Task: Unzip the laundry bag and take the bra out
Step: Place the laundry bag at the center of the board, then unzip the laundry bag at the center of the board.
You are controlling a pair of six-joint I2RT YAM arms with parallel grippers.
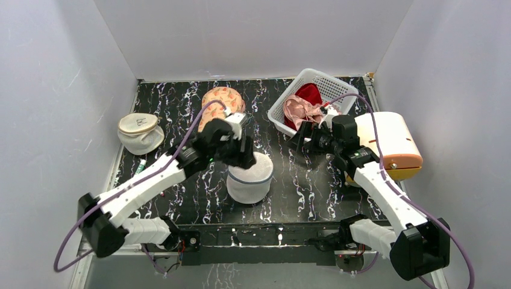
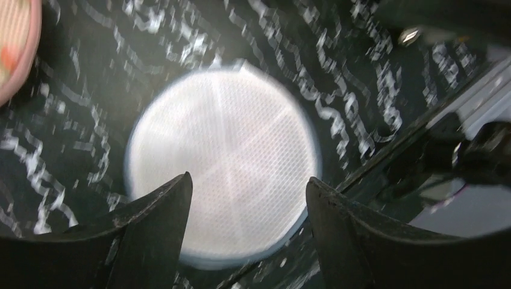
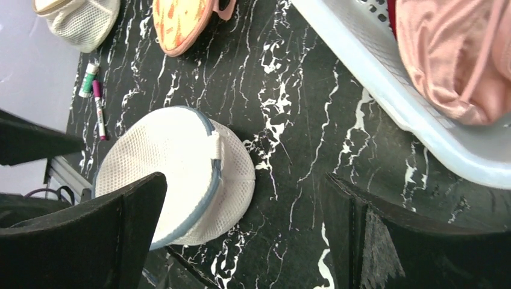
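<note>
Item, nearest me: the two arms at the near edge. The left tool (image 1: 240, 152) hangs directly over the laundry bag (image 1: 250, 180), spread and gripping nothing. Its wrist view shows the mesh top between the fingers (image 2: 156, 211). The right tool (image 1: 301, 139) is spread wide and empty, just near of the basket (image 1: 337, 84) and aimed left toward the bag.

Item: black marbled desk (image 1: 301, 186).

Item: white basket, far right, holding a pink garment (image 1: 301, 111) and a red cloth (image 1: 310, 93).

Item: laundry bag, centre near, standing on the desk. Its grey-blue zip looks closed all round the rim. I cannot see the bra and judge it is inside.

Item: second mesh pouch (image 1: 140, 132), cream top, far left. Not mine to handle.

Item: two pens (image 3: 95, 96), left edge.

Item: white zip pull (image 3: 215, 144), on the rim toward the basket.

Step in hand, as I judge it: unzipping, not yet begun. Next I need one tool to steady the bag while the other pinches that small pull and runs it round the rim.
</note>
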